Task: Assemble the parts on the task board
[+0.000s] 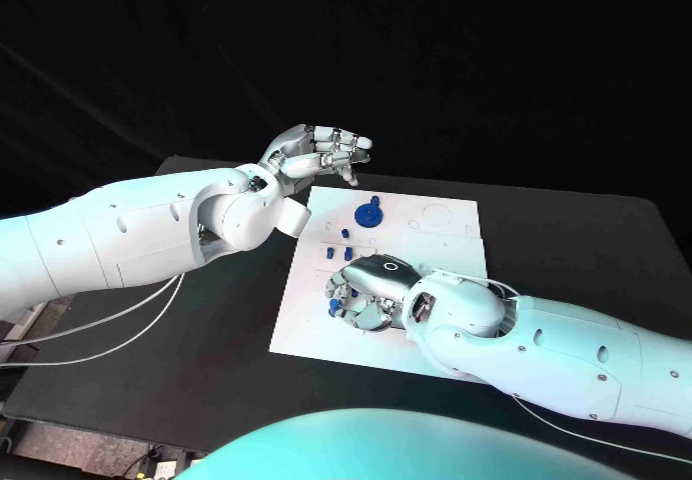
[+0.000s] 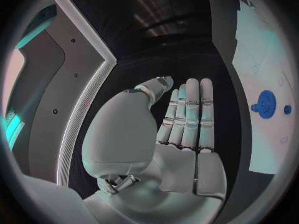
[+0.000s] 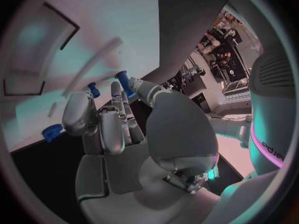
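I kept the left hand (image 1: 320,150) empty, fingers relaxed, parked beyond the task board (image 1: 447,222), leaving room; the right hand (image 1: 368,295) was opening by a blue part (image 3: 124,81), over the board

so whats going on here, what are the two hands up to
A two-armed robot is working over a white task board on a black table. Its right hand is above the near part of the board among several small blue parts, with one blue piece at its fingertips; whether it actually grips it is unclear. The left hand is raised off the board's far corner, holding nothing. A blue gear-like part lies on the board untouched.
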### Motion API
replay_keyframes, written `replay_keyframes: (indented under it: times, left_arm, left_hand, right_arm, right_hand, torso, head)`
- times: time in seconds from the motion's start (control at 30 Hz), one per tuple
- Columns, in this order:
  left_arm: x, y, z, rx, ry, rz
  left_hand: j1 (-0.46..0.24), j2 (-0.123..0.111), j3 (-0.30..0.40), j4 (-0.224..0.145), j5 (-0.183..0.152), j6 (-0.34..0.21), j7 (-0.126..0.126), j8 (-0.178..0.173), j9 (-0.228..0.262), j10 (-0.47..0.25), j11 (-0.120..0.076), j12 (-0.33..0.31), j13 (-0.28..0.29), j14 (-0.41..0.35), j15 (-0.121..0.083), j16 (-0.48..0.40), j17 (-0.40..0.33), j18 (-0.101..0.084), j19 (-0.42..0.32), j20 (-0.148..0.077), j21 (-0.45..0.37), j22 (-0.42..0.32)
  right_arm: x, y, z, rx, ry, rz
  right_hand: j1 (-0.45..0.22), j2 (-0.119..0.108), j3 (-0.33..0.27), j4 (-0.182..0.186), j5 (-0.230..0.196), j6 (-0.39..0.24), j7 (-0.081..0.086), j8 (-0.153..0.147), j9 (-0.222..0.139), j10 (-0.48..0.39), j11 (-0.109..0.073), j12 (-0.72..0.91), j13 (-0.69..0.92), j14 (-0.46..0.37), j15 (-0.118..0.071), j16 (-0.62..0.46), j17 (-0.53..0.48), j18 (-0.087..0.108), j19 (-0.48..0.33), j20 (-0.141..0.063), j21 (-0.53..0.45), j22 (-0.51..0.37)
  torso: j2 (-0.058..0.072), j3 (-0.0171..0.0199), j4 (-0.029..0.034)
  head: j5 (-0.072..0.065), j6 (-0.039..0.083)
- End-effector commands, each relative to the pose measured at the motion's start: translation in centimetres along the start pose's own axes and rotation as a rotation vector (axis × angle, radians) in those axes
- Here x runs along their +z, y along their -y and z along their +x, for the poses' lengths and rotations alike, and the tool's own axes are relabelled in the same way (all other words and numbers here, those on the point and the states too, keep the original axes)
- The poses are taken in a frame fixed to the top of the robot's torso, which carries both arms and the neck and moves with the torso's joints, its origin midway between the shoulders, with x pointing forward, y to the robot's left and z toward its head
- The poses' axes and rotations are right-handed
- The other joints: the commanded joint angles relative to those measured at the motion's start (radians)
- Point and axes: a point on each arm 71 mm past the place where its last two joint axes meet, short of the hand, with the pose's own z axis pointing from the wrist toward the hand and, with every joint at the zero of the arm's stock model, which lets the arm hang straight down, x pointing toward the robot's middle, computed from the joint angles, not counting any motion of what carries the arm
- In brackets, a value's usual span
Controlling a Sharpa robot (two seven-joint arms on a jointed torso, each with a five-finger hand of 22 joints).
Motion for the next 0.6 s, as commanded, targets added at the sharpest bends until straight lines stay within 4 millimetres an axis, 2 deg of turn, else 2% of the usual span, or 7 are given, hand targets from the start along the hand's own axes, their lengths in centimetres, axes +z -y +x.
replay_keyframes:
  times: [0.03,0.2,0.33,0.47,0.5,0.53,0.6]
  left_arm:
    - [0.0,0.1,0.2,-0.005,-0.017,0.006]
    - [0.0,0.1,0.1,-0.004,-0.015,0.006]
    - [-0.1,0.1,0.0,-0.003,-0.014,0.005]
    - [-0.2,0.1,-0.2,-0.001,-0.008,0.003]
    - [-0.2,0.1,-0.3,0.000,-0.007,0.003]
    - [-0.3,0.1,-0.3,0.000,-0.006,0.002]
    - [-0.3,0.1,-0.4,0.001,-0.003,0.002]
  left_hand:
    - [-0.004,0.001,-0.006,0.000,0.003,-0.005,0.002,-0.004,0.001,-0.008,0.001,0.003,0.001,-0.006,0.002,-0.002,-0.001,0.013,0.000,0.004,-0.003,-0.001]
    - [-0.004,0.001,-0.006,0.000,0.003,-0.005,0.002,-0.004,0.001,-0.008,0.001,0.003,0.001,-0.006,0.002,-0.002,-0.001,0.013,0.000,0.004,-0.003,-0.001]
    - [-0.004,0.001,-0.006,0.000,0.003,-0.005,0.002,-0.004,0.001,-0.008,0.001,0.003,0.001,-0.006,0.002,-0.002,-0.001,0.013,0.000,0.004,-0.003,-0.001]
    - [-0.003,0.002,-0.006,0.000,0.004,-0.005,0.002,-0.004,0.002,-0.008,0.001,0.004,0.001,-0.006,0.002,-0.002,-0.001,0.013,0.000,0.004,-0.004,-0.001]
    - [-0.003,0.002,-0.006,0.000,0.004,-0.005,0.002,-0.004,0.002,-0.008,0.001,0.004,0.001,-0.006,0.002,-0.002,-0.001,0.013,0.000,0.004,-0.004,-0.001]
    - [-0.003,0.001,-0.007,0.000,0.004,-0.005,0.002,-0.004,0.002,-0.008,0.001,0.004,0.001,-0.006,0.002,-0.002,-0.001,0.013,0.000,0.004,-0.004,-0.002]
    - [-0.003,0.001,-0.007,0.000,0.003,-0.005,0.002,-0.005,0.002,-0.008,0.001,0.004,0.001,-0.006,0.002,-0.002,-0.001,0.013,0.000,0.004,-0.005,-0.002]
  right_arm:
    - [-0.4,-0.2,-0.5,0.005,0.066,-0.015]
    - [-2.2,-0.1,-1.6,0.052,0.168,-0.031]
    - [-4.3,1.5,-3.4,0.184,0.225,0.015]
    - [-7.0,5.2,-5.3,0.423,0.195,0.188]
    - [-7.7,6.1,-5.6,0.457,0.189,0.224]
    - [-8.6,7.0,-5.9,0.489,0.182,0.264]
    - [-10.2,8.5,-6.3,0.527,0.177,0.321]
  right_hand:
    - [-0.002,-0.018,-0.008,0.002,0.006,-0.011,0.002,-0.010,-0.002,-0.006,0.000,-0.005,0.000,0.022,0.006,-0.006,-0.003,-0.008,-0.003,0.005,-0.005,0.018]
    - [-0.005,-0.027,-0.018,0.005,0.005,-0.042,-0.005,-0.032,-0.010,-0.004,-0.007,-0.003,0.002,0.021,0.001,-0.008,-0.007,-0.007,-0.003,0.003,-0.008,0.018]
    - [0.006,-0.023,-0.017,0.003,0.008,-0.032,-0.006,-0.031,-0.009,0.018,-0.010,0.011,0.010,0.022,-0.002,-0.006,-0.004,-0.009,0.001,0.000,-0.001,0.022]
    - [0.023,-0.006,-0.040,-0.002,0.025,0.030,-0.011,0.007,0.007,0.137,-0.032,0.123,0.082,0.028,-0.019,0.000,0.003,-0.016,0.022,-0.013,0.038,0.045]
    - [0.007,-0.007,-0.061,0.009,0.035,0.029,-0.016,0.016,0.013,0.144,-0.036,0.158,0.109,0.030,-0.023,0.003,0.006,-0.017,0.025,-0.016,0.042,0.047]
    - [0.001,-0.003,-0.096,0.019,0.055,0.023,-0.026,0.044,0.029,0.121,-0.042,0.241,0.184,0.033,-0.030,0.008,0.014,-0.021,0.032,-0.023,0.055,0.056]
    - [-0.029,0.005,-0.137,0.051,0.061,0.015,-0.029,0.083,0.051,0.089,-0.046,0.356,0.288,0.038,-0.032,0.018,0.028,-0.029,0.049,-0.028,0.092,0.077]
  torso:
    - [-0.001,0.0005,-0.0002]
    - [-0.002,-0.0002,-0.0006]
    - [-0.002,-0.0007,-0.0026]
    - [-0.007,-0.0011,-0.0124]
    - [-0.008,-0.0019,-0.0156]
    - [-0.010,-0.0025,-0.0187]
    - [-0.014,-0.0040,-0.0267]
  head:
    - [-0.002,0.000]
    - [-0.006,0.000]
    - [-0.017,0.000]
    - [-0.025,0.004]
    - [-0.029,0.004]
    - [-0.036,0.006]
    - [-0.045,0.005]
